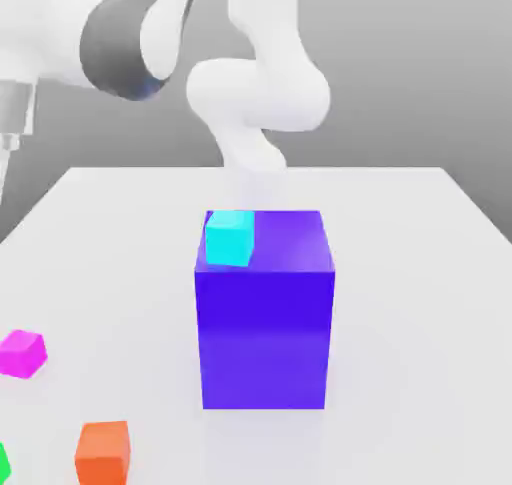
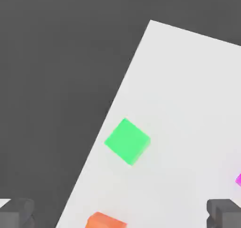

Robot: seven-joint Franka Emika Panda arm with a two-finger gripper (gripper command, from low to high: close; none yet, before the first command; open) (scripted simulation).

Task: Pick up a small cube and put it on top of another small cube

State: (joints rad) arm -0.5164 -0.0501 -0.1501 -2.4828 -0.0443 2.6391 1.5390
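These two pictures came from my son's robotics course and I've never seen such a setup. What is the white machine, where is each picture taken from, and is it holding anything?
It is a computer simulation, not a photo. The white shape is a robot arm standing behind a white table. One picture comes from a camera off the arm, facing the table. The other comes from a camera on the arm's hand, looking down; the two dark grey fingers at its edge stand wide apart, so the hand is open and holds nothing.

On the table stands a big blue block with a cyan cube on top. Lying loose are a pink cube, an orange cube and a green cube.
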